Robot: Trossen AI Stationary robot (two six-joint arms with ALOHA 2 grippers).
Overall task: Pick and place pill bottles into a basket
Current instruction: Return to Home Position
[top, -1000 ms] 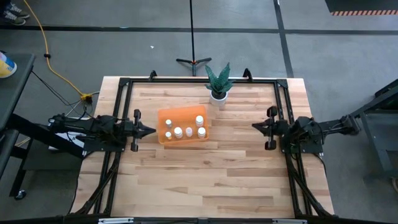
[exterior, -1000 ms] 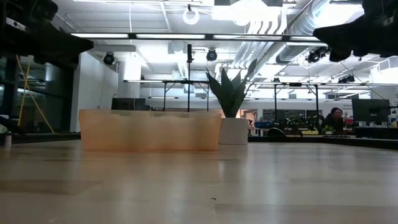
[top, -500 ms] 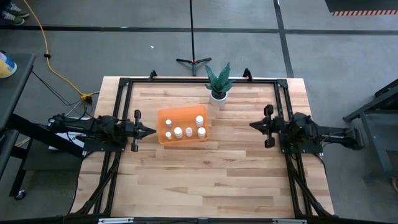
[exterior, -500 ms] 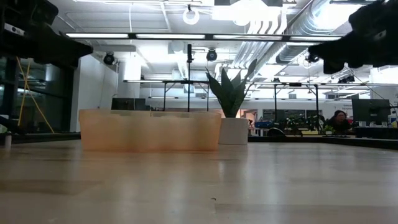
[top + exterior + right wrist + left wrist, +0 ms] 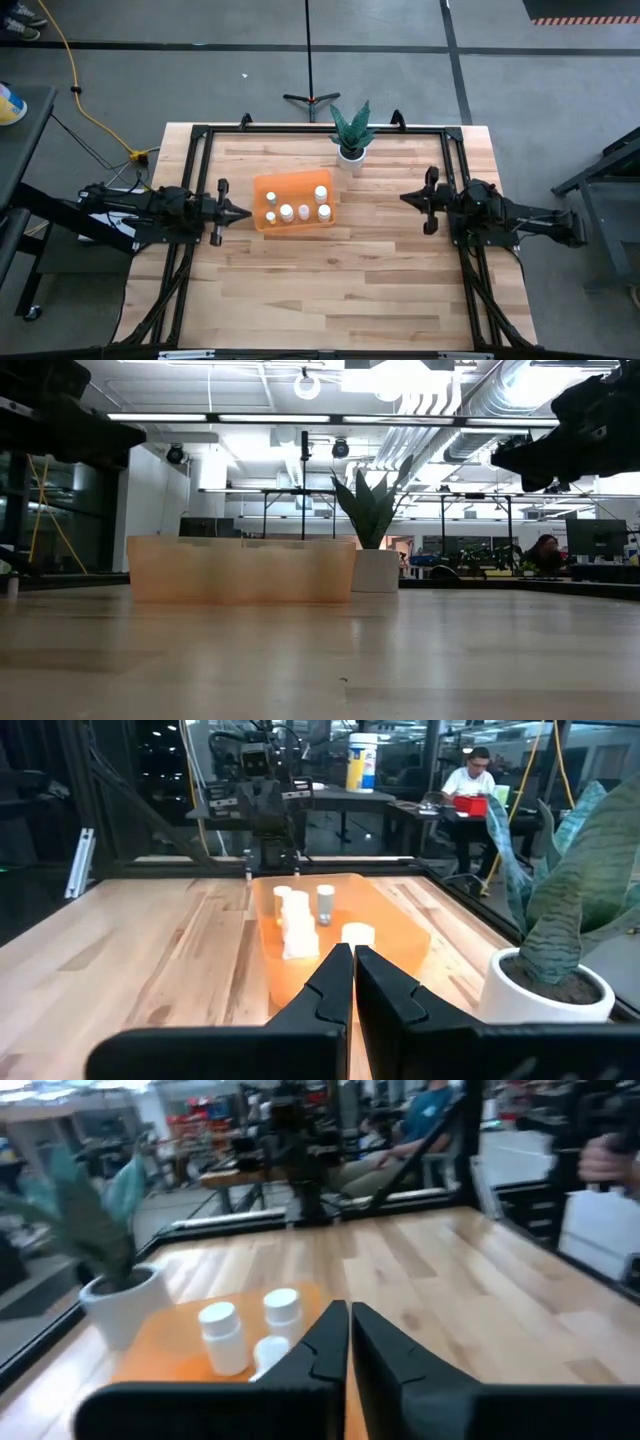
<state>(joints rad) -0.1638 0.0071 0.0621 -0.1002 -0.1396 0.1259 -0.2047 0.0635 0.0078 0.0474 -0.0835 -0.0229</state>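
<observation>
Wooden table, orange basket with six pill bottles inside; left gripper slightly open and right gripper closed, both empty

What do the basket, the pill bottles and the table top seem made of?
The basket looks like translucent orange plastic: the low view shows light through its wall. The pill bottles seem pale plastic with white caps, too small to be sure. The table looks like light wood planks with a faint sheen; grain and seams show.

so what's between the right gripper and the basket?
Only bare tabletop from right gripper to basket, in the high view; plant pot sits off that line.
</observation>
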